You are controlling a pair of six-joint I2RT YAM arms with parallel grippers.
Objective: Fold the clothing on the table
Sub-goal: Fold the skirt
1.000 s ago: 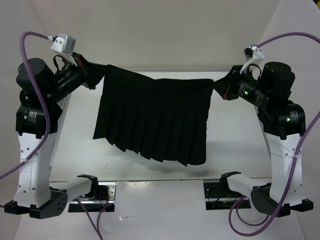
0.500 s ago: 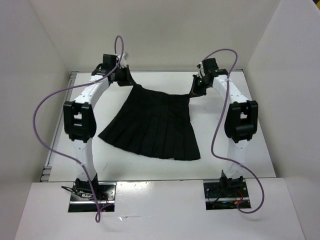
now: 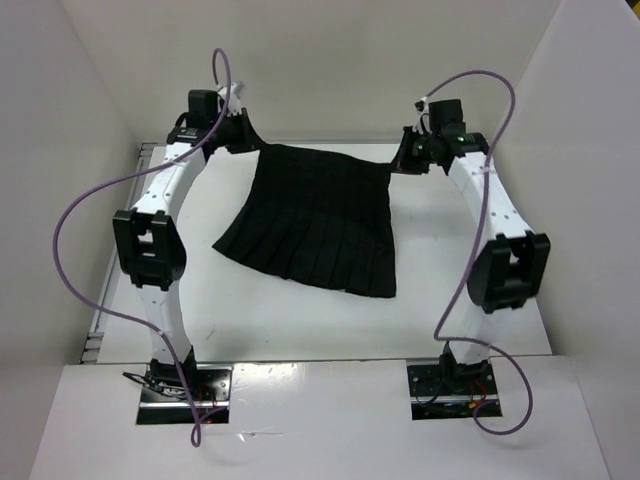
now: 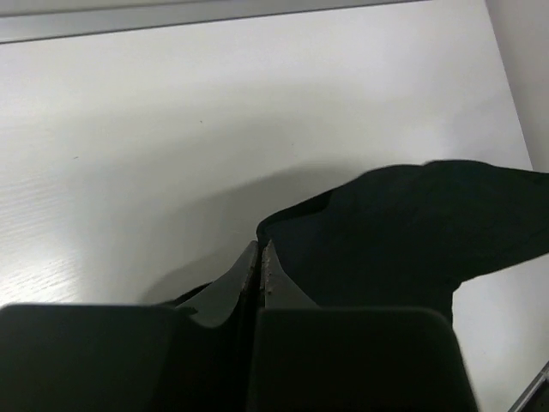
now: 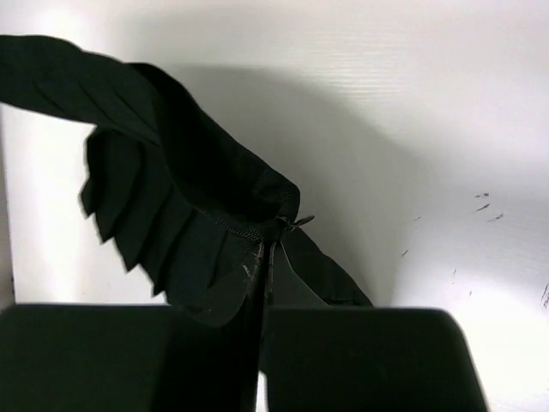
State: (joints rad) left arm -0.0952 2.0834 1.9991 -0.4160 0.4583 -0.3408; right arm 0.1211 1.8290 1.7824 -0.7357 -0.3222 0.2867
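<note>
**Skirt held by both top corners**

The skirt (image 3: pixel 315 225) is gripped at its far edge. The left claw (image 3: pixel 243 140) is closed on the 11 o'clock corner, the right claw (image 3: pixel 405 160) on the 1 o'clock corner. The hem is spread toward 6 o'clock over the surface (image 3: pixel 250 320).

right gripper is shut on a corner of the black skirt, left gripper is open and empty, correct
No: the left gripper is also shut on the skirt, as the left wrist view shows. The right gripper is shut on a corner, as stated.
</note>
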